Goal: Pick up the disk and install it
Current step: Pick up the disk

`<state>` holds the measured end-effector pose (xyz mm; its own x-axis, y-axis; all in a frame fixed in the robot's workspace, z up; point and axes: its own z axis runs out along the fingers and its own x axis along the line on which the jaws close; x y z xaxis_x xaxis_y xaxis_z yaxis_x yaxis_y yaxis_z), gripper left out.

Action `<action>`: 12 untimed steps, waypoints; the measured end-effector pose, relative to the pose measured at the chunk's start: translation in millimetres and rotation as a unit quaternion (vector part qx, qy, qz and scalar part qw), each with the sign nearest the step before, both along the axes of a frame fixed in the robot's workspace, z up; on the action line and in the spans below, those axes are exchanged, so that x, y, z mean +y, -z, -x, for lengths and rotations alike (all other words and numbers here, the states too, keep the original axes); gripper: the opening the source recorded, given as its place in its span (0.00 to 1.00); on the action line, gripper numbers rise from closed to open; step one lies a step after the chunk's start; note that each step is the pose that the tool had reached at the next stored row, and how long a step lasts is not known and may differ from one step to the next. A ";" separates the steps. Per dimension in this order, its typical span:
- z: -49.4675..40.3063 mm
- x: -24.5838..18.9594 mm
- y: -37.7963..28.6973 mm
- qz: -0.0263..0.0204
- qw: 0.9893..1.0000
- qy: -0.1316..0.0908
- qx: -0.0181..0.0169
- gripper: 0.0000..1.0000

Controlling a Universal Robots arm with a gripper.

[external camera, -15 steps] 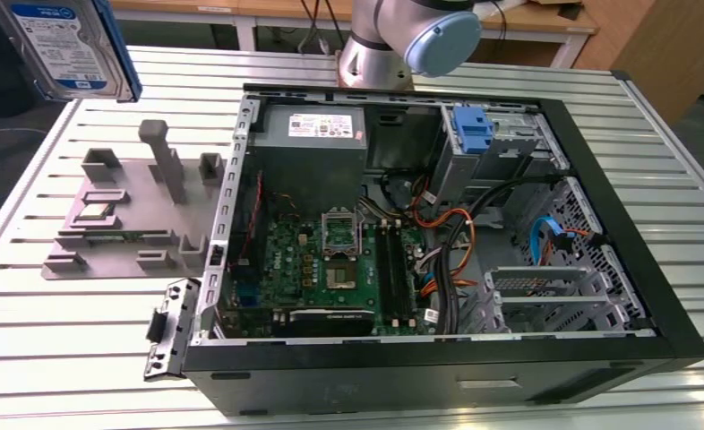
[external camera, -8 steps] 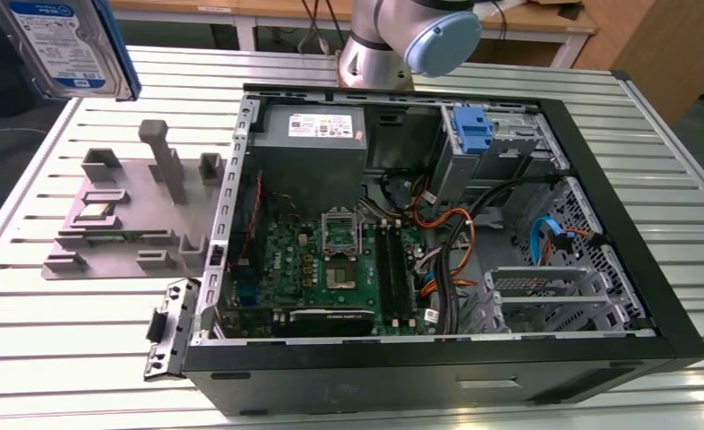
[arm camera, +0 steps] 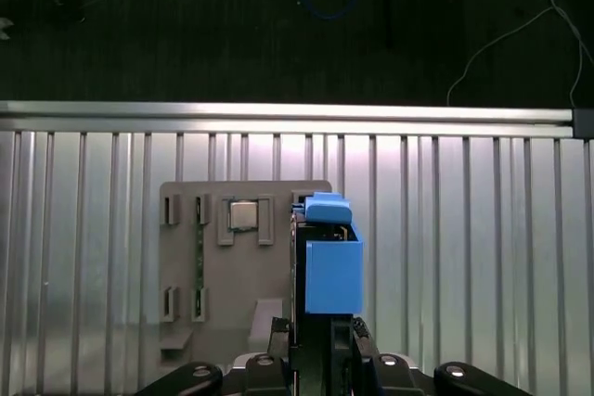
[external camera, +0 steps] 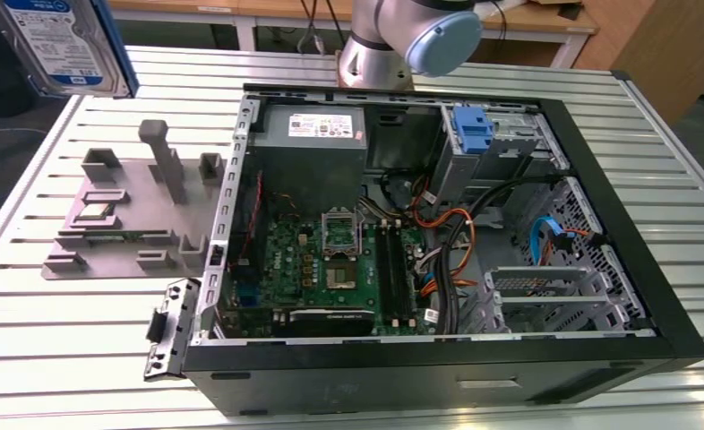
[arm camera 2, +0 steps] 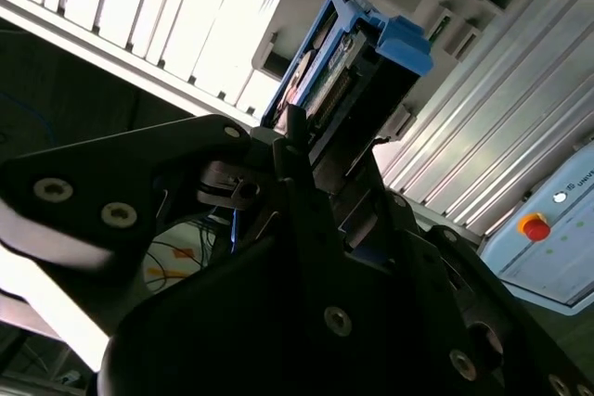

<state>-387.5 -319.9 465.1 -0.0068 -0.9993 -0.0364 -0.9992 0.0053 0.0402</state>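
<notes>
Disk, a flat silver hard drive in a blue plastic carrier (external camera: 59,45), is hanging well above the grey plastic fixture plate (external camera: 113,228). The black gripper (arm camera: 320,345) is clamping its fingers on one end. The carry is seemingly underway; installing is calling for squaring the carrier with a bay in the open black computer case (external camera: 656,296) beside that plate.

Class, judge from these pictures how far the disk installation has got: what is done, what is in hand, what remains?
Done: the disk is picked up, off the slatted table, high at the exterior view's left. In hand: the gripper is shut on it, with the grey fixture below in the first wrist view. Left: installing; the disk is well apart from the open computer case and its drive cage.
</notes>
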 end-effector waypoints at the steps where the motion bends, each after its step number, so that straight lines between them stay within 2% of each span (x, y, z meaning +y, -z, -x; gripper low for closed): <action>1: -0.4 -2.2 -0.1 0.000 1.000 0.000 0.000 0.35; 5: -2.1 -9.7 -0.4 0.000 1.000 0.000 0.000 0.35; 7: -2.4 -10.6 -3.0 0.000 1.000 0.000 0.000 0.35; 12: -2.4 -11.9 -14.9 -0.001 1.000 0.000 0.000 0.35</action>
<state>-385.0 -331.8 480.0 -0.0067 -0.9993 -0.0375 -0.9992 0.0052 0.0405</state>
